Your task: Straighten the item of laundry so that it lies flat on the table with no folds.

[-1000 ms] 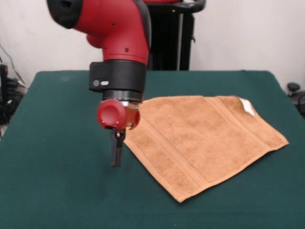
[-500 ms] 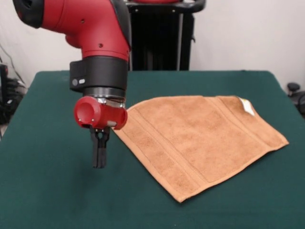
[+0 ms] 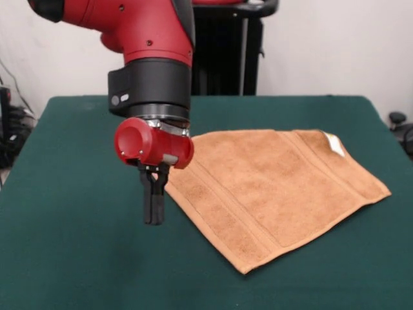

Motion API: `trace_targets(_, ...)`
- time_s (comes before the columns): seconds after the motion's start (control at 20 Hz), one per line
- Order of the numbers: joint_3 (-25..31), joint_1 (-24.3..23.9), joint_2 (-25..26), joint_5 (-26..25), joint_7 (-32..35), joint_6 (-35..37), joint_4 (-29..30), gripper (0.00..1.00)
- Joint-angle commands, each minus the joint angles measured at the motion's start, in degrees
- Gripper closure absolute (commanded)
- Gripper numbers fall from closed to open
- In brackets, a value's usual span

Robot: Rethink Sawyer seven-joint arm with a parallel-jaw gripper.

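Observation:
The item of laundry [image 3: 277,190] is a tan-orange terry towel spread on the dark green table [image 3: 71,245], right of centre, set at a slant. Woven border bands run near its left and right ends, and a small white tag [image 3: 333,143] sits at its far right corner. It looks flat, with no fold that I can see. My gripper [image 3: 153,216] hangs just left of the towel's left edge, over bare table, fingers pressed together and holding nothing. The arm's red wrist hides the towel's far left corner.
A black stand [image 3: 226,48] rises behind the table's far edge against a pale wall. Dark cables and gear [image 3: 11,129] lie off the table's left side, and a black knob [image 3: 397,119] shows past the right edge.
The arm swung left off the towel's edge, then came back right a little and rose slightly. The towel did not move.

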Motion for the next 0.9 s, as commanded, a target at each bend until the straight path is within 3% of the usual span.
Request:
trace_targets(0.05, 11.3, -0.7, 1.9, 3.3, 3.6, 9.0, 6.5, 1.00)
trace_targets(0.3, 17.6, -5.8, 4.5, 6.9, 0.1, 14.4, 8.5, 1.00)
trace_targets(0.9, 21.0, -8.8, 7.6, 11.3, -2.6, 21.4, 9.6, 1.00)
